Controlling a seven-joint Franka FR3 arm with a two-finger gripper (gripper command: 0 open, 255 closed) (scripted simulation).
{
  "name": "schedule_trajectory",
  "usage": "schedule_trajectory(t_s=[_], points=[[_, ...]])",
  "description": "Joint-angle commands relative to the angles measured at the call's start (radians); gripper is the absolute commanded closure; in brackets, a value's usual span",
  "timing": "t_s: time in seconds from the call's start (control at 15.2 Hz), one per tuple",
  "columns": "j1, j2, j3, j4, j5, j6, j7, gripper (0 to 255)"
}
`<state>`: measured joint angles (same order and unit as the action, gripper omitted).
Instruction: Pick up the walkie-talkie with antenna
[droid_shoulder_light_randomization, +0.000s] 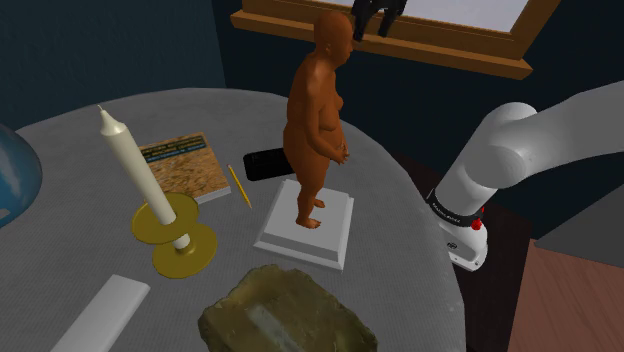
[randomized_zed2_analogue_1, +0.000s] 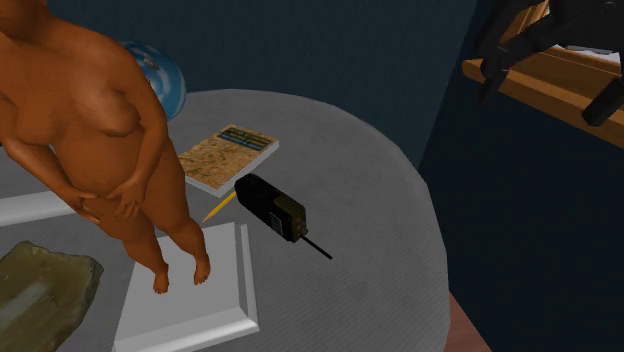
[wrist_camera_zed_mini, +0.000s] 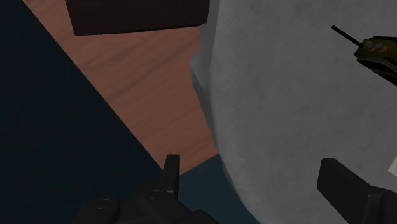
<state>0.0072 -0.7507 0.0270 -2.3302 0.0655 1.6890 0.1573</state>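
Hovering over the tabletop (randomized_zed2_analogue_1: 380, 180) rim, well apart from the figurine (randomized_zed2_analogue_1: 100, 130), your fingers (wrist_camera_zed_mini: 170, 173) stand wide open and hold nothing; the walkie-talkie (randomized_zed2_analogue_1: 270, 207) lies flat just beside the figurine's white plinth (randomized_zed2_analogue_1: 185, 300). It looks stiff, light and hard-shelled, so clasp across its dark body's narrow width, never the thin antenna (randomized_zed2_analogue_1: 318, 246), which could flex. A yellow pencil (randomized_zed2_analogue_1: 214, 210) and a book (randomized_zed2_analogue_1: 228, 157) lie near it, and the figurine stands tall enough to block a low reach.
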Motion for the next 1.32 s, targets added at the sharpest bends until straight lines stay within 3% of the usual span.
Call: schedule_trajectory(t_s=[0.0,1.25], points=[[0.000,0.000,0.000,0.000,0.000,0.000,0.000,0],[0.310,0.167,0.249,-0.180,0.132,0.351,-0.186,0]])
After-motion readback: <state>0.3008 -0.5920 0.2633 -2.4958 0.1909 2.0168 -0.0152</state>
